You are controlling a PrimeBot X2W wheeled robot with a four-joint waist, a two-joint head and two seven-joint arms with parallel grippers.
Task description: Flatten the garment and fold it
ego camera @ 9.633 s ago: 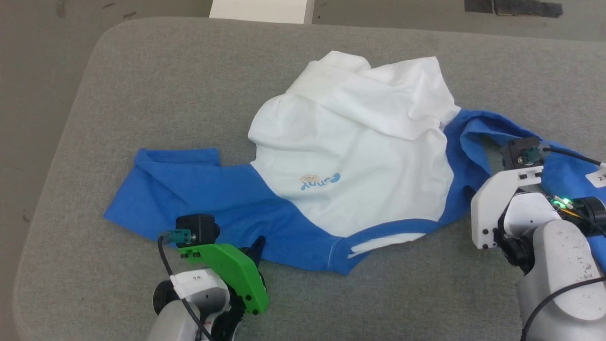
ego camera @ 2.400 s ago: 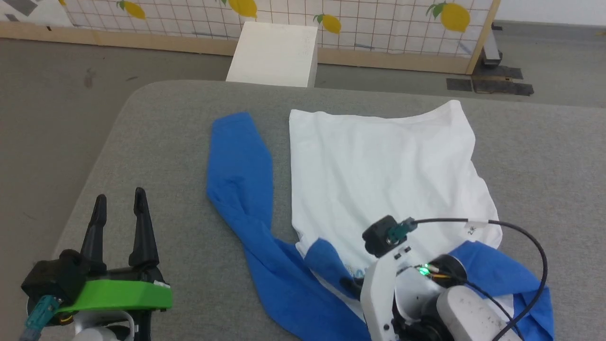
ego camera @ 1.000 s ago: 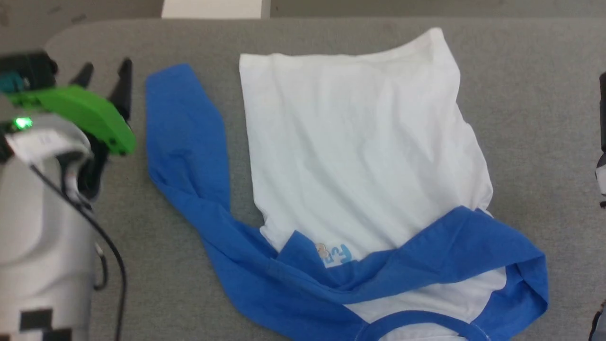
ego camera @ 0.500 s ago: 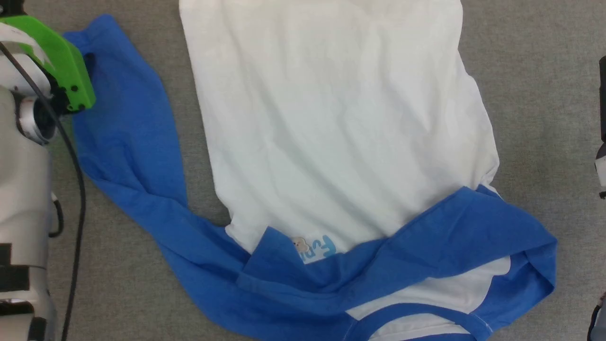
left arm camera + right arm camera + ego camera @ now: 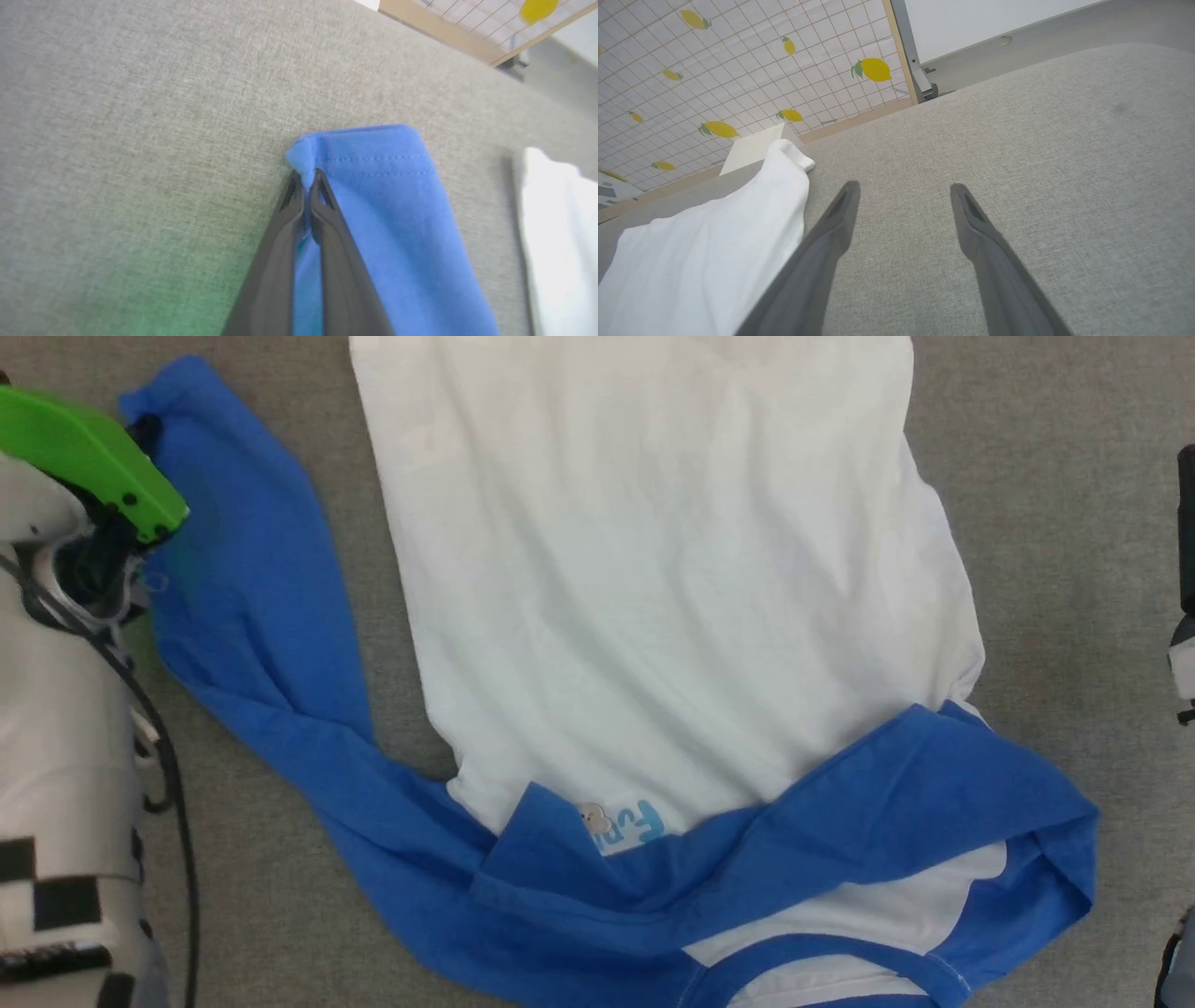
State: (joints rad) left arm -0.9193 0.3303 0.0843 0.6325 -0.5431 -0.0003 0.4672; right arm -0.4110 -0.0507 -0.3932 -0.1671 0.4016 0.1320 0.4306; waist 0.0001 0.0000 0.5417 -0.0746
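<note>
You have the garment (image 5: 653, 616) lying on the table (image 5: 1074, 476), with the collar (image 5: 803, 952) nearest you and the hem at the far side. Its left sleeve (image 5: 252, 616) runs along the left of the body, apart from it, to the far left, where the cuff's corner sits pinched in the left gripper (image 5: 306, 179). The right sleeve (image 5: 887, 803) lies across the chest just behind the collar, and your right gripper (image 5: 903, 191) is over bare table to the right of the body.

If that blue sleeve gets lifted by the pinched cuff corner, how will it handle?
Probably floppy: the sleeve lies in soft bends, so it should drape and trail, tugging the garment behind. Likely light: thin cloth puckers where the left end effector pinches the cuff. The rough table may drag on it.
</note>
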